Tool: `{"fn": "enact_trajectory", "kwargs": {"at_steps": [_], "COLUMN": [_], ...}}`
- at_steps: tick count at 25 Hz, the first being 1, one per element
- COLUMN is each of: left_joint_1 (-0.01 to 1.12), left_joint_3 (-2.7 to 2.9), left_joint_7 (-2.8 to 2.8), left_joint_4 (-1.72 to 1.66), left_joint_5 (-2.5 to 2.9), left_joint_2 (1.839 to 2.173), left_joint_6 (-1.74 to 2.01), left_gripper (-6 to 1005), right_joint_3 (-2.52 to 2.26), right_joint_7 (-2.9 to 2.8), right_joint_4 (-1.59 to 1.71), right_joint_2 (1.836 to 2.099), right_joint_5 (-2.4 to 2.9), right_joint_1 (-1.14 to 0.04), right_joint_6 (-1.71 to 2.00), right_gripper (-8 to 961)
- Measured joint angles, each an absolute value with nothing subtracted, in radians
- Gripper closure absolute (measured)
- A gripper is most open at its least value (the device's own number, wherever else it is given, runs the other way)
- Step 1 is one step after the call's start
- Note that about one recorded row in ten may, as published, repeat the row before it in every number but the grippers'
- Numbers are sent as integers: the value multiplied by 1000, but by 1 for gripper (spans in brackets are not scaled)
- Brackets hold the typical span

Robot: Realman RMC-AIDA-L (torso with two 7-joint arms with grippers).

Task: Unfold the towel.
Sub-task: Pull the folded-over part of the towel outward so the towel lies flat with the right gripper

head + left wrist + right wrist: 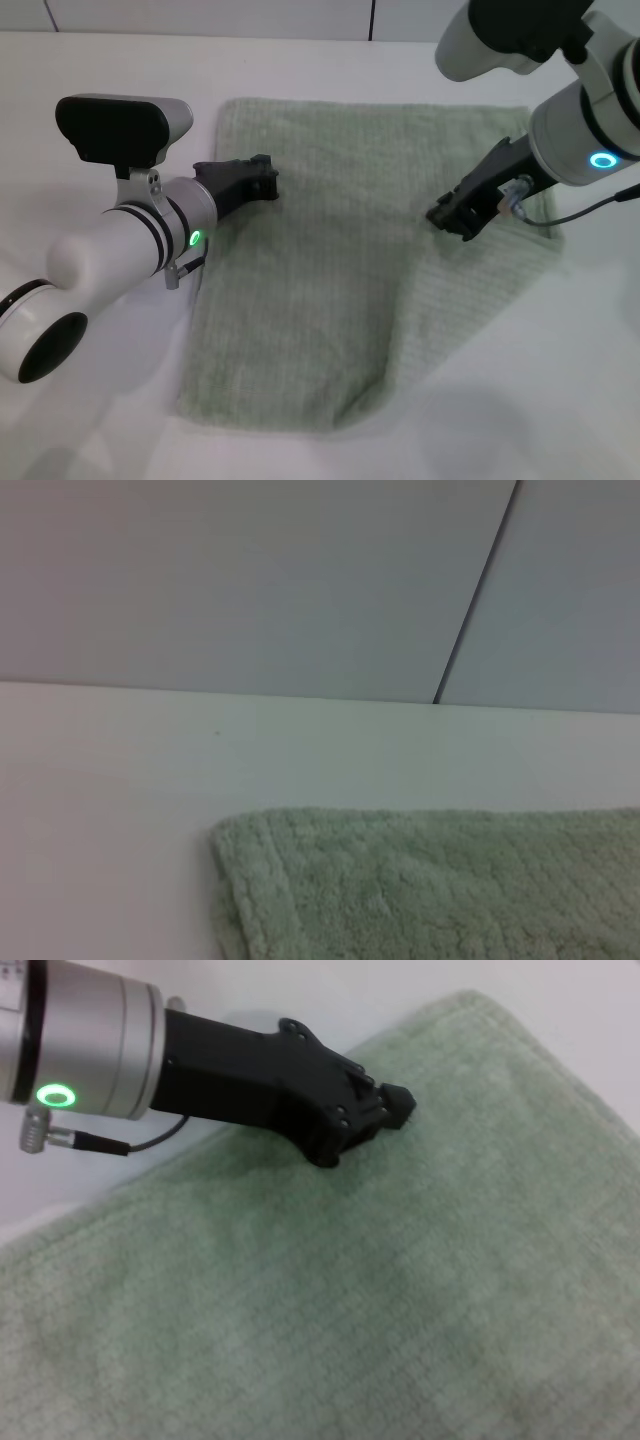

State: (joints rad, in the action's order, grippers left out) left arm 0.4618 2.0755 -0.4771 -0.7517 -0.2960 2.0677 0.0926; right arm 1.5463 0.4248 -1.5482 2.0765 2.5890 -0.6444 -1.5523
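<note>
On the left, the left gripper [262, 178] hangs low over the towel [320, 290] near its left edge, pointing toward the middle; seen from the right wrist camera its jaws look drawn together at the tip with no cloth between them, so it appears to hold nothing. The towel lies on the white surface [90, 60] in the middle of the head view, its far edge running straight and its far left corner flat, as the left wrist view also shows. Most of the cloth looks spread in a single layer, but a fold line runs down from near the right gripper toward the near edge, and the near right part seems to lie as a slanted flap, so the outline is not yet a full square. On the right, the right gripper [455, 215] is raised above the surface at the cloth near its right edge; whether its jaws are open or pinching the fabric cannot be told. By my judgement the unfolding is largely done, with the near right corner left to pull out and flatten.
</note>
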Motion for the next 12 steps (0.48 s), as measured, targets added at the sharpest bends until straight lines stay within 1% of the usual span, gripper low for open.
{"fn": "enact_trajectory", "kwargs": {"at_steps": [12], "left_joint_1": [460], "left_joint_3": [2075], "left_joint_7": [-477], "left_joint_4": [-756], "left_joint_5": [-296], "left_joint_2": [2068], "left_joint_6": [91], "left_gripper": [1000], "right_joint_3": [1482], "right_joint_7": [358], "right_joint_4": [-1641], "right_joint_2": [2078], "right_joint_5": [2629], "right_joint_1": [-597], "right_joint_6": [-1600], "right_gripper": [846]}}
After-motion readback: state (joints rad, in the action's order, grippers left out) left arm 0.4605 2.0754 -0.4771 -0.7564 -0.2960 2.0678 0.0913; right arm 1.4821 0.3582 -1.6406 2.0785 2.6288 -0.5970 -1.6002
